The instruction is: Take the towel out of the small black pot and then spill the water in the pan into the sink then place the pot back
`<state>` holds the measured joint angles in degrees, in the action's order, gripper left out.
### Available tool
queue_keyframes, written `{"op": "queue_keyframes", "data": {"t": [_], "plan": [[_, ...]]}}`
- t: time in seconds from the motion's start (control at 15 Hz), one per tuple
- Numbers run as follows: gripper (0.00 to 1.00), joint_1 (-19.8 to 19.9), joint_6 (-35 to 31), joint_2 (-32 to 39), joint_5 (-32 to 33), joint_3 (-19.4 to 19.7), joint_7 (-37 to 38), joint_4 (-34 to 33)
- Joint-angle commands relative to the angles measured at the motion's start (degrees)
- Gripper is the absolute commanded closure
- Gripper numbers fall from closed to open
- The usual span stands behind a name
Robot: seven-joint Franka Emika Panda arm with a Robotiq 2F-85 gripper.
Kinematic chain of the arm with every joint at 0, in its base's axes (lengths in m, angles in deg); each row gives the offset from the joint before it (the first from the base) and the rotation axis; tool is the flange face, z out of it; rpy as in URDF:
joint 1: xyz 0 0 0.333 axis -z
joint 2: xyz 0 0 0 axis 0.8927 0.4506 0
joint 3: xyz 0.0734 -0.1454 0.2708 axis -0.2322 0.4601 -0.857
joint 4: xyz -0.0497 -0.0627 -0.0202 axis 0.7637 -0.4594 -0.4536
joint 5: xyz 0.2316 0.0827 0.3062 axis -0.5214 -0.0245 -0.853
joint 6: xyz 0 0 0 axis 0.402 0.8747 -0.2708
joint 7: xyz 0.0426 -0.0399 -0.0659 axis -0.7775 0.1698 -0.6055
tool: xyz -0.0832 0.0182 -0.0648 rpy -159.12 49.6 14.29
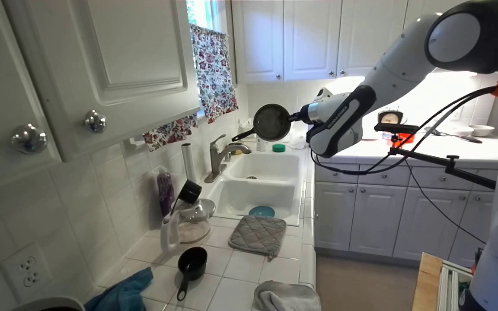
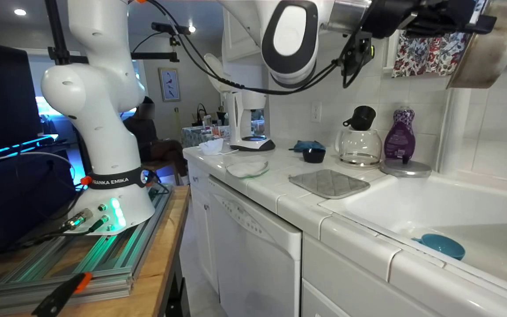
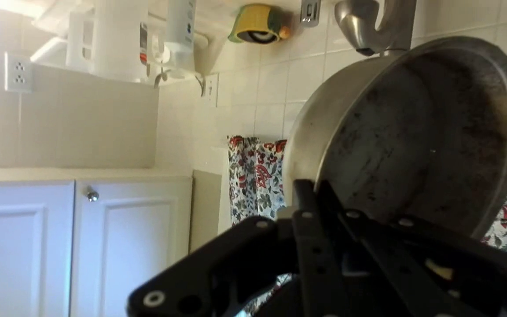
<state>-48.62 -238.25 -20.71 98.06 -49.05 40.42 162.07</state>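
My gripper is shut on the rim of the metal pan and holds it raised above the sink. The pan is tipped nearly on its side; its dark, stained inside shows in the wrist view, with no water visible in it. The fingertips pinch the pan's rim. The pan's outside shows in an exterior view. The small black pot stands on the tiled counter, also seen in an exterior view. The blue towel lies on the counter beside it.
A glass carafe with a black cup on top, a grey pot holder and a grey cloth are on the counter. The faucet rises behind the sink. A blue cup lies in the near basin.
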Motion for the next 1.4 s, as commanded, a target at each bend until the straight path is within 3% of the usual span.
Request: {"op": "queue_keyframes", "data": {"t": [0.0, 0.2, 0.47, 0.87, 1.0, 1.2, 1.33], "plan": [[0.99, 6.28, 11.45, -6.68, 14.92, -4.74, 15.58, 2.06], [0.99, 9.25, 14.83, -6.25, 26.27, -9.55, 28.81, 3.68], [0.99, 13.82, 12.06, -1.99, 43.74, -15.54, 45.87, 6.97], [0.99, 25.34, 11.45, 3.32, 71.69, -24.06, 66.71, 11.97], [0.99, 27.02, 10.59, 5.18, 81.08, -23.93, 74.16, 12.80], [0.99, 25.69, 7.07, 6.20, 94.32, -19.86, 87.70, 12.85], [0.99, 23.25, 4.46, 4.53, 98.86, -16.27, 96.90, 11.31]]}}
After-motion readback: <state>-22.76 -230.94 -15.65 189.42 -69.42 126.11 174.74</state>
